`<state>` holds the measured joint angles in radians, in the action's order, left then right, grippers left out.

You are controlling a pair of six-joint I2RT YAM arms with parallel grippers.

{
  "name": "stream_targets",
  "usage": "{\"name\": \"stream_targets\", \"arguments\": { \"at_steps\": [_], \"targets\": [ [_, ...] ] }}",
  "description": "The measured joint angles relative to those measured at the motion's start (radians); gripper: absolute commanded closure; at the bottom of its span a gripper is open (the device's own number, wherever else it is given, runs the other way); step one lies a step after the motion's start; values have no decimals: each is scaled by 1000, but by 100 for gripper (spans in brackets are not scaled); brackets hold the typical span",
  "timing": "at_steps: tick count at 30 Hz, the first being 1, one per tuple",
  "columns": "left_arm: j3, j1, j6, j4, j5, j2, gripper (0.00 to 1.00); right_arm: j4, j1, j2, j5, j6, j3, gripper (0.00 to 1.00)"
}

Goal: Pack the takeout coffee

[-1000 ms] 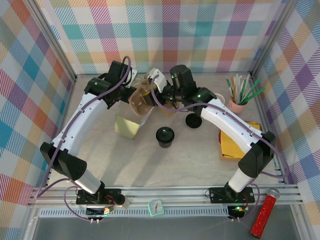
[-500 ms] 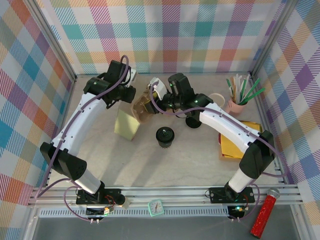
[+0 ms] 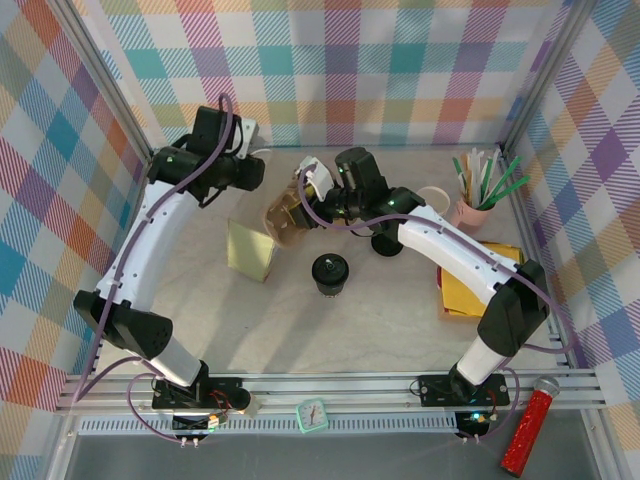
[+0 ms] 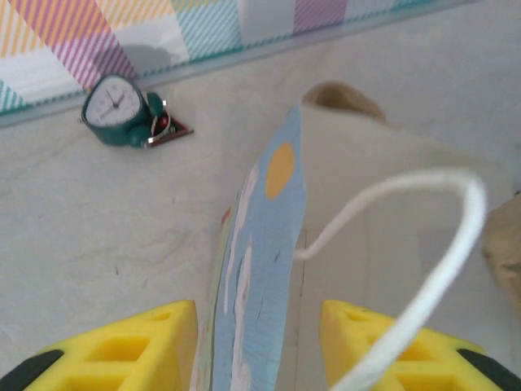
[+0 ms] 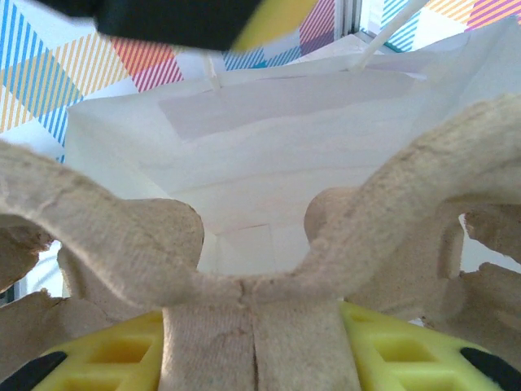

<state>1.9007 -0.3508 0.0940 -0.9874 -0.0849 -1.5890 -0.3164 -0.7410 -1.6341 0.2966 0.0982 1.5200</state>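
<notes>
Takeout coffee (image 3: pixel 330 272), black-lidded dark paper cup, waiting | right hand (image 5: pixel 256 358) clamping brown pulp carrier (image 3: pixel 283 215), I'm easing it into white paper bag (image 3: pixel 250 252) | left hand (image 4: pixel 256 346) open, empty | next: level seating

You're looking at a staged robot test cell, not a real café. The left arm (image 3: pixel 148 235) and right arm (image 3: pixel 455 250) are bolted to an aluminium rail (image 3: pixel 330 385) at the near edge of the counter (image 3: pixel 300 330). Plaid printed panels (image 3: pixel 330 60) in metal framing (image 3: pixel 545 80) wall in 3 sides, with purple cable (image 3: pixel 97 335) running loose.
</notes>
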Motion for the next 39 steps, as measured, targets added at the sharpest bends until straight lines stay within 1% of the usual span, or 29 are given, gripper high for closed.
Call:
{"name": "stream_targets", "arguments": {
  "at_steps": [1, 5, 8, 10, 11, 12, 14, 27, 39],
  "targets": [
    [24, 0, 1, 0, 6, -7, 57, 0, 0, -2, 0, 3, 1, 56],
    [119, 0, 10, -2, 18, -55, 62, -6, 0, -7, 0, 14, 3, 56],
    [180, 0, 23, -7, 26, -101, 75, -13, 0, -8, 0, 15, 7, 56],
    [197, 0, 29, -7, 29, -117, 88, -16, 0, -8, 0, 16, 11, 56],
    [198, 0, 30, -7, 34, -121, 91, -17, 0, -8, 0, 18, 13, 56],
    [198, 0, 31, -8, 37, -121, 91, -19, 0, -9, 0, 18, 15, 56],
    [199, 0, 30, -8, 44, -121, 97, -25, 0, -11, 0, 21, 24, 56],
    [203, -15, 26, -16, 112, -121, 98, -72, 0, -35, 0, 68, 153, 56],
    [203, -17, 27, -31, 130, -113, 98, -109, 0, -145, 0, 118, 237, 55]
  ]
}}
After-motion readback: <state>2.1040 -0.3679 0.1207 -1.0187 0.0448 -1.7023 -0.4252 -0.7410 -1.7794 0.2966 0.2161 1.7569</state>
